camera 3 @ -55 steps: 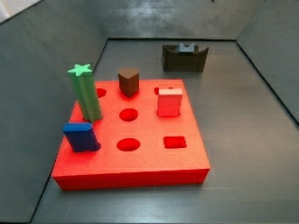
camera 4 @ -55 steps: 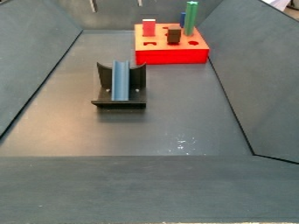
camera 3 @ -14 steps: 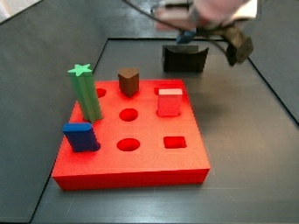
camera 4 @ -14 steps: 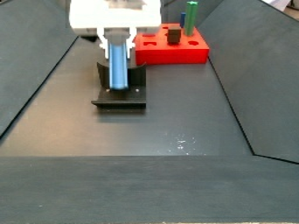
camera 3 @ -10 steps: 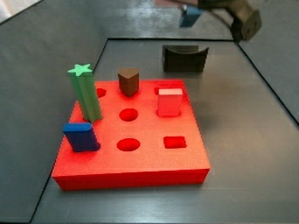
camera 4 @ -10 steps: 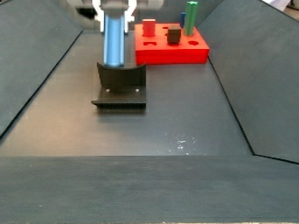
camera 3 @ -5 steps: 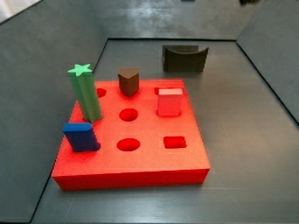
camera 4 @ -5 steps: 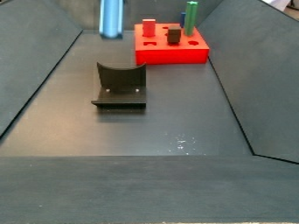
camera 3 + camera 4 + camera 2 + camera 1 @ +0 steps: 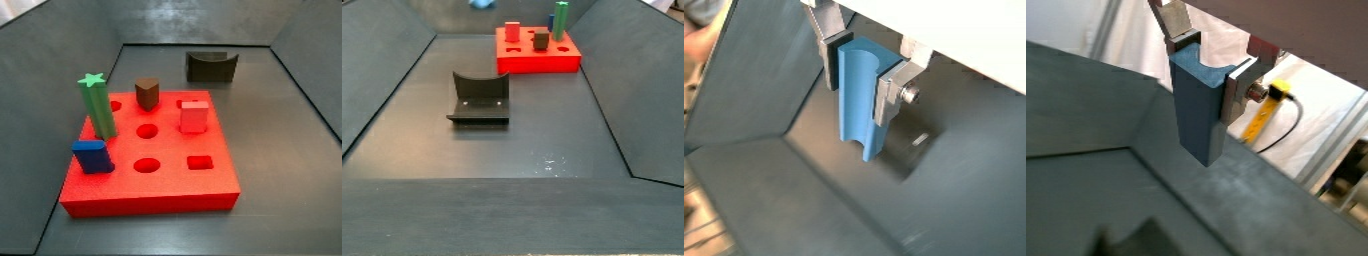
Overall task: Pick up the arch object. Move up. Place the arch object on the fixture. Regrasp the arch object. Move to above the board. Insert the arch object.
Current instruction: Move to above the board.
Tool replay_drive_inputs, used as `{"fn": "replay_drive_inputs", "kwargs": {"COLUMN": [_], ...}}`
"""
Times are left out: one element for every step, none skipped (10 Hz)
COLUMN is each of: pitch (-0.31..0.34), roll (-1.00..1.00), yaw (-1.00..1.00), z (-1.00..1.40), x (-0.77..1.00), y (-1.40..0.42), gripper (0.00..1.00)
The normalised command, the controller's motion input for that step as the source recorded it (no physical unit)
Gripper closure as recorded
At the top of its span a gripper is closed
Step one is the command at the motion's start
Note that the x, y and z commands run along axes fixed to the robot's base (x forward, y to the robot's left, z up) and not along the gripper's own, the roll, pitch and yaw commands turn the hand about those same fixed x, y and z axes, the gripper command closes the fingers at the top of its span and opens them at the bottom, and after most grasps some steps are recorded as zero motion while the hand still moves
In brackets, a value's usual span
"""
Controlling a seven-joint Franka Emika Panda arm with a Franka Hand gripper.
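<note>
In both wrist views my gripper (image 9: 1211, 68) (image 9: 862, 75) is shut on the arch object (image 9: 1197, 115) (image 9: 861, 110), a slate-blue block with a curved groove. It hangs tilted between the silver fingers (image 9: 1240, 88), high above the dark floor. In a side view only the block's lower tip (image 9: 481, 3) shows at the top edge; the gripper itself is out of both side views. The fixture (image 9: 210, 67) (image 9: 478, 98) stands on the floor with its notch bare. The red board (image 9: 154, 190) (image 9: 529, 63) lies flat on the floor.
On the board stand a green star-topped peg (image 9: 96, 105), a brown peg (image 9: 146, 94), a red peg (image 9: 193, 116) and a bright blue cuboid (image 9: 90, 155). Several holes in the board are open. Sloped dark walls (image 9: 389, 95) enclose the floor.
The gripper has lifted the arch object off the fixture and kept rising until it left the top of the side views. The fixture's notch is now bare.
</note>
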Motion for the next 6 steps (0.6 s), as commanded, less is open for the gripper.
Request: {"fn": "replay_drive_inputs", "kwargs": {"pitch": [0.055,0.053,0.052,0.048,0.044,0.034], "roll": [-1.00,-1.00,-1.00,-1.00,-1.00,-1.00], "yaw": [-0.04,-0.03,-0.03,-0.03,-0.02,-0.02], "z": [0.32,0.32,0.32,0.32,0.32,0.32], "x": [-0.45,-0.45,-0.46,-0.47,-0.48,-0.50], "y": [-1.00,-1.00,-1.00,-1.00,-1.00,-1.00], "gripper": [1.00,1.00,1.00,1.00,1.00,1.00]}}
